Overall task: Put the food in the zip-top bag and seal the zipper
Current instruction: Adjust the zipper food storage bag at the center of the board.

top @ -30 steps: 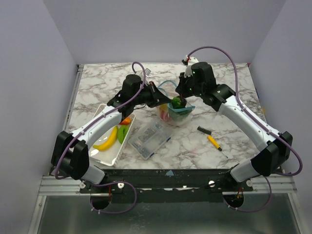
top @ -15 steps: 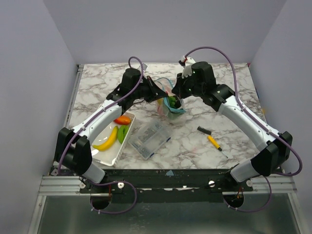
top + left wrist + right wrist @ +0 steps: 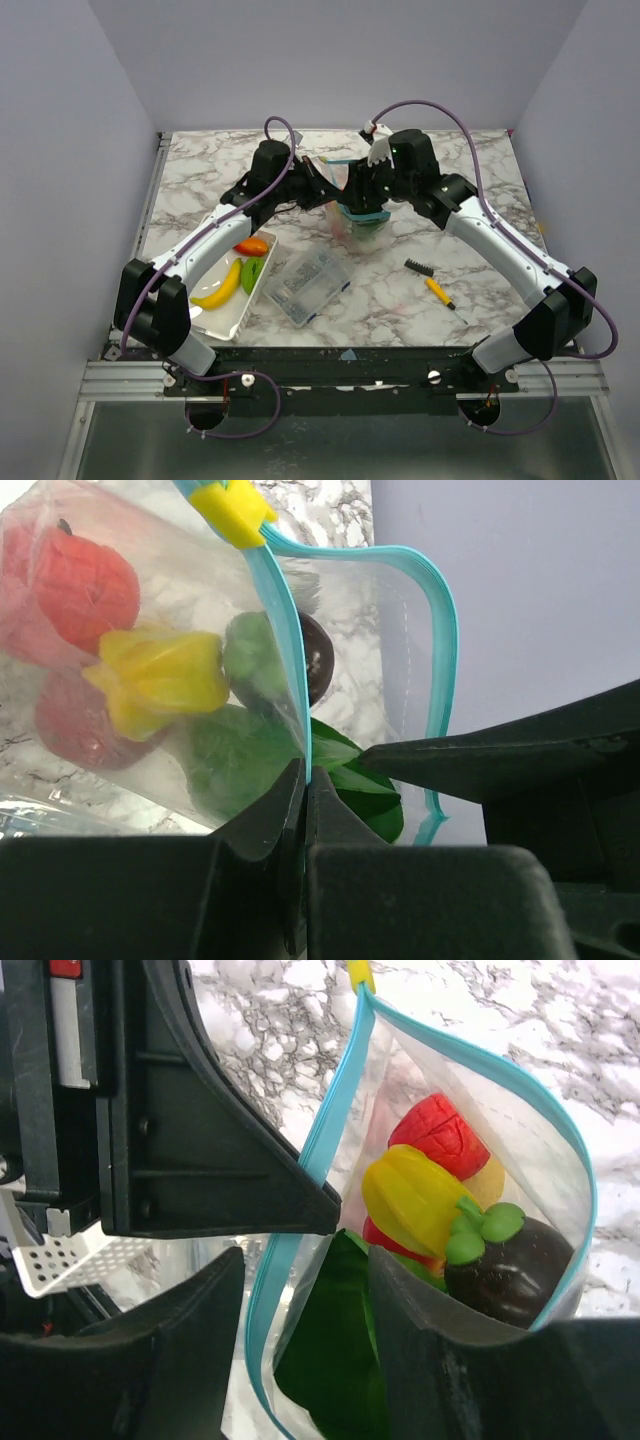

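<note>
The zip-top bag point(image 3: 368, 232) hangs open at mid-table. My left gripper point(image 3: 325, 192) is shut on its light blue zipper point(image 3: 447, 630) strip, seen pinched in the left wrist view point(image 3: 306, 778). Inside the bag lie food pieces: red apples point(image 3: 85, 575), a yellow fruit point(image 3: 160, 680), a dark round fruit point(image 3: 505, 1265) and a green leafy piece point(image 3: 335, 1360). My right gripper point(image 3: 305, 1310) is open over the bag mouth; the green piece lies loose between its fingers point(image 3: 440, 1360). A yellow slider point(image 3: 232, 510) sits on the zipper.
A white tray point(image 3: 232, 318) at left holds a banana point(image 3: 218, 288), a green piece point(image 3: 252, 273) and an orange-red piece point(image 3: 250, 246). A clear rigid box point(image 3: 305, 283) lies in front of the bag. A black brush and a yellow-handled screwdriver lie to the right.
The right gripper, shut on the green piece above the bag, has shifted slightly over the bag mouth and opened, letting it go. The left gripper shifted back slightly, still holding the strip.
</note>
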`<state>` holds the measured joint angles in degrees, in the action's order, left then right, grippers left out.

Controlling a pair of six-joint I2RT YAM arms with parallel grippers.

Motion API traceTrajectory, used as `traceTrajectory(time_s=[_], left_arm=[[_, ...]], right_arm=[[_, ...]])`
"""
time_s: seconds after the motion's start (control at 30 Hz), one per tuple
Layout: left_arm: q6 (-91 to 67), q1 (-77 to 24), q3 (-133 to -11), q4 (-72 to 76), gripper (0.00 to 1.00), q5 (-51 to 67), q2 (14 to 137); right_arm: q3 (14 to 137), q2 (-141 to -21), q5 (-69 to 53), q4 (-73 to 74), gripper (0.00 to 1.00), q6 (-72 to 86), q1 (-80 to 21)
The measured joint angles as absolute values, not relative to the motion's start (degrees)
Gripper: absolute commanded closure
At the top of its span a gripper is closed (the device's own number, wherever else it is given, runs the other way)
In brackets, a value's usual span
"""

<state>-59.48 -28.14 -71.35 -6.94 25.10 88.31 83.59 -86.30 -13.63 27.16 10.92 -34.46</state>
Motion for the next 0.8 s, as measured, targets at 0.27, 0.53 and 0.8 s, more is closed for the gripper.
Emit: traceTrajectory(time_s=[0.27, 0.53, 0.8], left_arm=[[-59.7, -28.1, -71.4, -6.9, 1.0, 25.1, 88.3], [-59.9, -28.1, -71.4, -7.0, 1.0, 25.1, 88.3], [-60.0, -28.1, -72.4, -8.7, 1.0, 25.2, 88.8]], right_arm=[[83.6, -86.4, -9.8, 29.9, 0.32, 9.4, -36.5], [85.2, -82.9, -0.6, 33.8, 0.29, 9.3, -36.8], [80.6, -74.0, 1.8, 36.0, 0.36, 4.2, -36.8]])
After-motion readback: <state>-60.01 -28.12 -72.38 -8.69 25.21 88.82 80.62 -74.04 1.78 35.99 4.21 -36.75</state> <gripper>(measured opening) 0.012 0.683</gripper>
